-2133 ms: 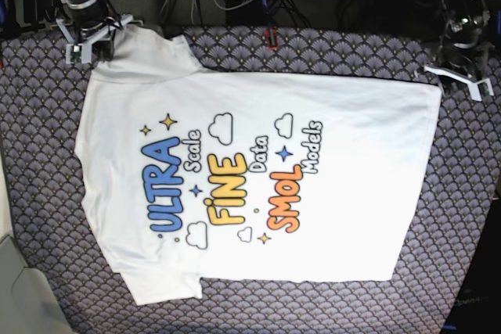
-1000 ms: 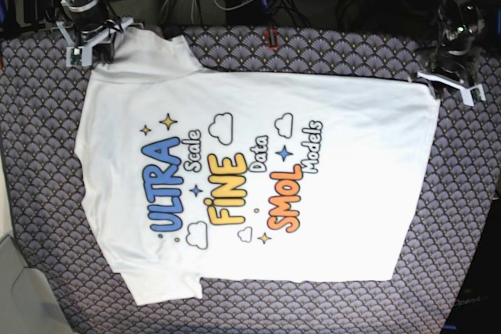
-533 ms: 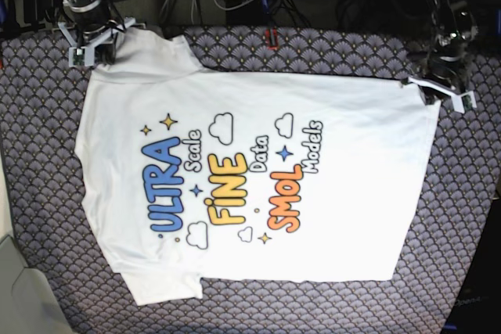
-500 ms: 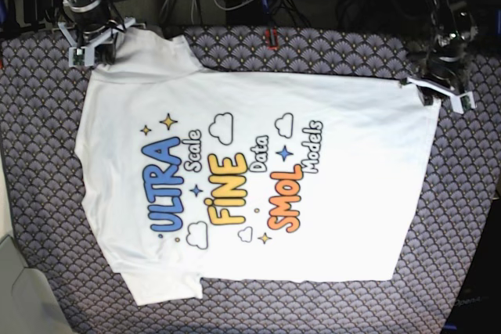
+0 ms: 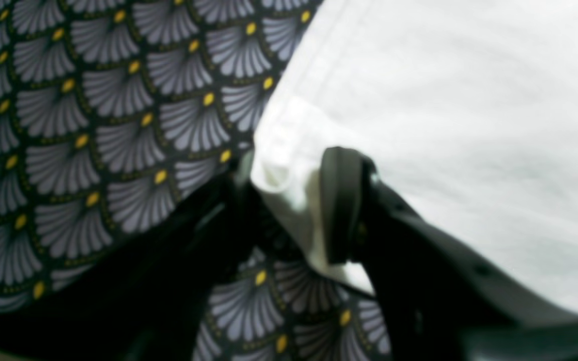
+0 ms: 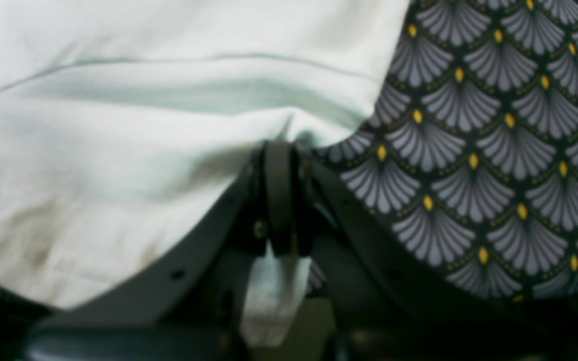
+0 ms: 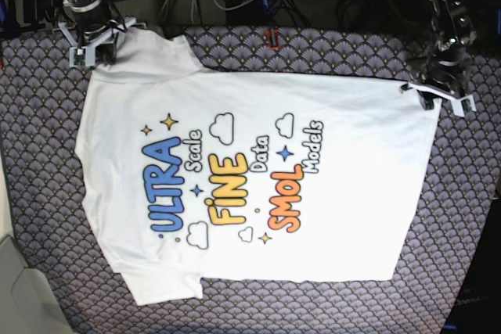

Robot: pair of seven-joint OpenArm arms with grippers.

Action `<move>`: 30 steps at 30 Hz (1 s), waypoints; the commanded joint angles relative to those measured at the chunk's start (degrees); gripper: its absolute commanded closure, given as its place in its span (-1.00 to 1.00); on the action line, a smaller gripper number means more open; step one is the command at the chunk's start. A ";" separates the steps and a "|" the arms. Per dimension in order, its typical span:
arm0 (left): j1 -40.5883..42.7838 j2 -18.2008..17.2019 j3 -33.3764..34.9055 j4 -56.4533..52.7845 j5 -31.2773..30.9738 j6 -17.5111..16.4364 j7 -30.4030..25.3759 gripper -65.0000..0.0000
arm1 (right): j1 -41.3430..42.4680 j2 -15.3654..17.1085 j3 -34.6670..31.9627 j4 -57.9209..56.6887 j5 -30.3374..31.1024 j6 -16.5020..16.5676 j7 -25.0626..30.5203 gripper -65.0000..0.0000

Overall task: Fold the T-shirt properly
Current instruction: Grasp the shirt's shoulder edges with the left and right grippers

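Left wrist view: the left gripper (image 5: 289, 205) has its jaws part open around the hem corner of the T-shirt (image 5: 469, 125), 1 pad on top of the cloth, the other down on the patterned tablecloth (image 5: 93, 125) side. The corner sits bunched between them, but I can't tell whether it's actually pinched. I'd make sure both layers of the hem are in the bite before lifting anything.

Right wrist view: the right gripper (image 6: 279, 200) is clamped tight on the T-shirt (image 6: 143, 125) edge, with a white tab of cloth poking out behind the pads. That grip looks solid.

Base view: the T-shirt (image 7: 258, 185) lies flat, print up, spread across the tablecloth (image 7: 462, 217). The right gripper (image 7: 92, 44) is at the sleeve end by the far edge, and the left gripper (image 7: 435, 97) is at the far hem corner. My guess: this is the grab before folding that far edge over. Lift both ends together, keep the edge taut, and carry it evenly so the print doesn't wrinkle.
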 commanded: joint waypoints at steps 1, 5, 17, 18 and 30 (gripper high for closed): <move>0.03 -0.66 -0.15 0.30 -0.06 0.15 0.82 0.42 | -0.75 0.03 -0.61 -0.41 0.15 1.00 -4.70 1.00; 0.03 -0.66 -0.15 0.30 -0.06 0.15 0.82 0.89 | -0.75 0.03 -0.61 -0.41 0.15 1.00 -4.70 1.00; 0.55 -0.66 -0.15 1.97 -0.24 0.15 0.91 0.98 | -0.84 0.11 -0.61 -0.06 0.24 1.00 -4.52 1.00; 0.73 -0.66 -0.33 2.50 -0.24 0.15 0.91 0.98 | -0.92 0.11 -0.61 0.03 0.24 1.00 -4.44 1.00; 4.60 -0.66 -0.59 8.21 -0.33 0.15 1.26 0.98 | -1.19 0.11 0.45 1.79 0.24 7.86 -4.35 1.00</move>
